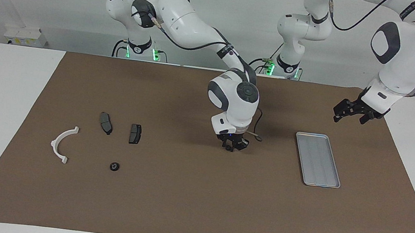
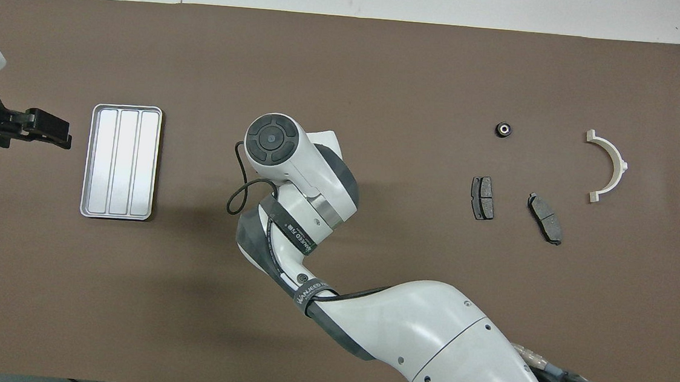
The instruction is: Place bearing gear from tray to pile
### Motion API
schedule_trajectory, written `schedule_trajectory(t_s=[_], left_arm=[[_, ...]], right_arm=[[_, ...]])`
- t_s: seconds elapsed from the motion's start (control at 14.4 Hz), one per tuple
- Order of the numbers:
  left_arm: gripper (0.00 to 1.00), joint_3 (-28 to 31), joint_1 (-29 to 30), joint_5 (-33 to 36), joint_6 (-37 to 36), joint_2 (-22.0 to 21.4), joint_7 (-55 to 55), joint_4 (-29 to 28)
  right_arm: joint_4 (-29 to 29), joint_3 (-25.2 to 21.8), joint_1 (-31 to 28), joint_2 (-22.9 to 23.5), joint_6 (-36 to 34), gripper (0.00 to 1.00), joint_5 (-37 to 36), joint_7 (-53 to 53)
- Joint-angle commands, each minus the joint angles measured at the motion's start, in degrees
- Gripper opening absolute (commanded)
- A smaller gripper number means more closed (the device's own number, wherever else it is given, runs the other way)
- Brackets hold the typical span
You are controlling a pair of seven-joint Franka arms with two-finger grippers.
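your right gripper [image 1: 232, 146] is down on the brown mat [image 1: 187, 210] in the middle of the facing frame. its fingers are drawn in on the bearing gear [image 1: 229, 148], a small dark lump between the tips. in the overhead frame the wrist hides both. the gear sits on the mat between the tray [image 1: 318, 160] and the pile, not in the tray, which shows nothing in it.

the step is securing the pinch, as i read it. let the fingers seat fully before you lift. the part is small and round, so an off-centre pinch could squirt it out. rise straight up first, then travel.

aim for the lower-middle gap of the pile, near the second gear [image 1: 114, 166], and come down short of the white bracket [image 1: 61, 145] and the two brake pads [image 1: 106, 122]. lower until the gear meets the mat, so it cannot roll.

the left gripper [image 1: 352, 111] waits with fingers apart above the mat at the tray's upper end.
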Motion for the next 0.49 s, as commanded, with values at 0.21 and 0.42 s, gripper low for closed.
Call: schedule_trajectory(t_s=[0.21, 0.42], left_arm=[[1.0, 0.27, -0.5, 0.65, 0.18, -1.94, 0.81, -2.26], [1.0, 0.27, -0.5, 0.73, -0.52, -1.86, 1.25, -1.82]], right_arm=[[0.58, 0.04, -0.49, 1.0, -0.43, 0.0, -1.45, 1.66], [3.2, 0.48, -3.38, -0.14, -6.73, 0.0, -1.53, -4.19]])
